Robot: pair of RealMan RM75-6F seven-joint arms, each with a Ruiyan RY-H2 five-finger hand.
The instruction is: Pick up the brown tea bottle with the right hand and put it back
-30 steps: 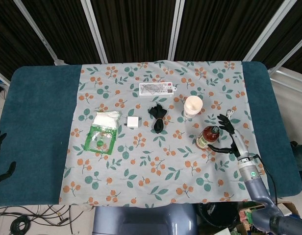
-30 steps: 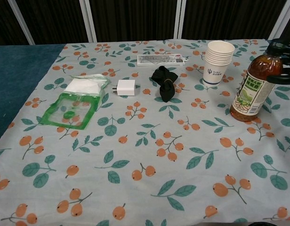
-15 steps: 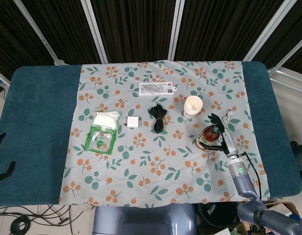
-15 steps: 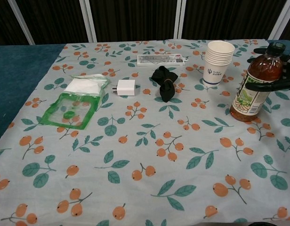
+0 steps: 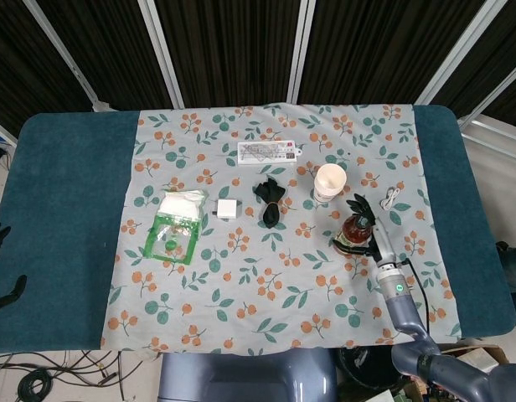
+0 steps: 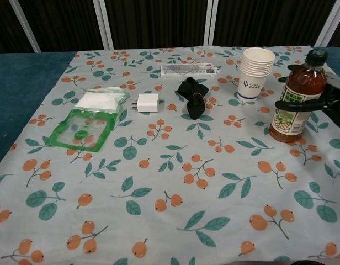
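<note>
Standing upright – cap up – the brown tea bottle [image 6: 296,99] is between the right hand's [image 6: 324,102] open fingers [image 6: 291,104] and thumb.

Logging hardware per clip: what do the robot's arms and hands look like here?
The right hand has black fingers on a silver-grey wrist with a small green mark, then a blue-grey arm with a thin black cable. The left hand shows only black fingers at the frame edge.
</note>
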